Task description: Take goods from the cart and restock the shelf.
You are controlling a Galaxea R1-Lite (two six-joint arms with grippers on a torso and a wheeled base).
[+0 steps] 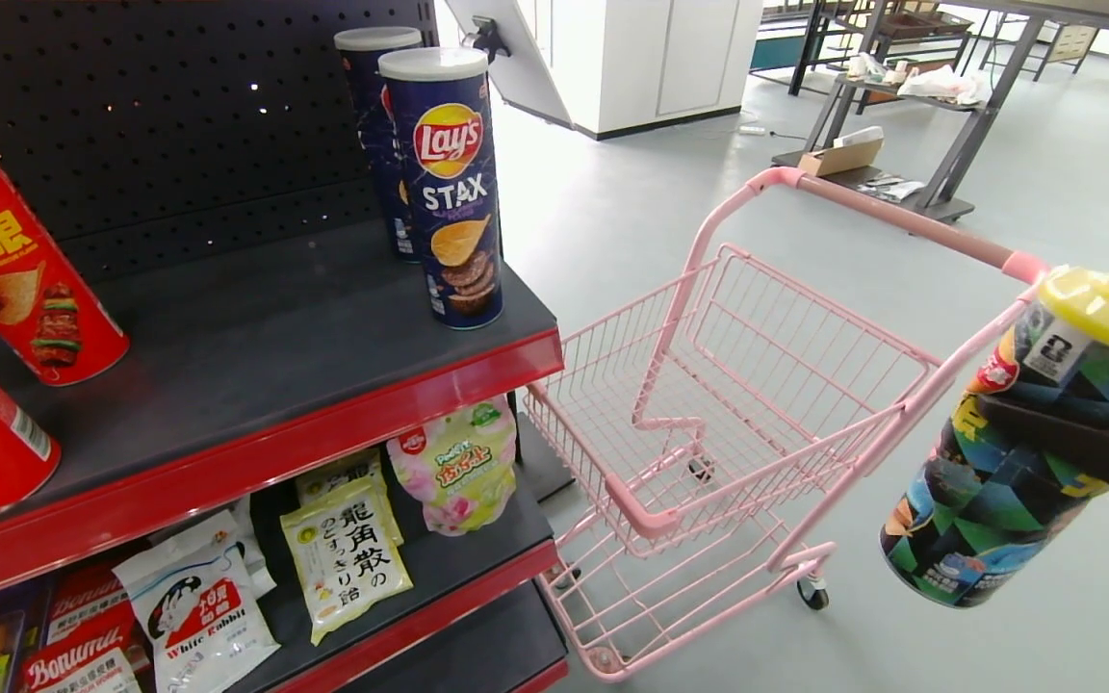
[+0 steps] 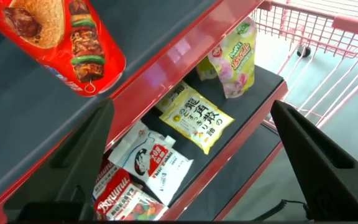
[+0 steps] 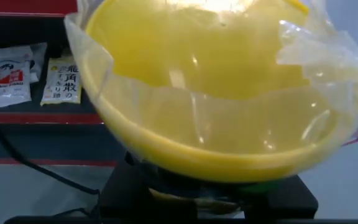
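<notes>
Head view, shelf (image 1: 275, 318): black boards with red front edges, filling the left side, and stock on two levels.
Cart (image 1: 887, 214): pink wire, parked just beside the shelf's right end, handle away from the shelf.
Canister (image 1: 988, 500): multicoloured, with a yellow lid under clear wrap; up in the air at the far right near the cart handle, tilted, well apart from the shelf.
Red tubes (image 1: 25, 260): two at the left of the top board.
Blue tubes (image 1: 449, 192): two upright, one behind the other, at the top board's right end.
Right tool (image 1: 1045, 433): and it's clamped around the canister's middle, a black finger across the front.
Left tool (image 2: 191, 162): fingers (image 2: 73, 168) spread wide, hanging over the shelf's red edge, nothing between them.
Snack bags (image 1: 343, 558): lying on the lower board, white, yellow and pink-green side by side.
</notes>
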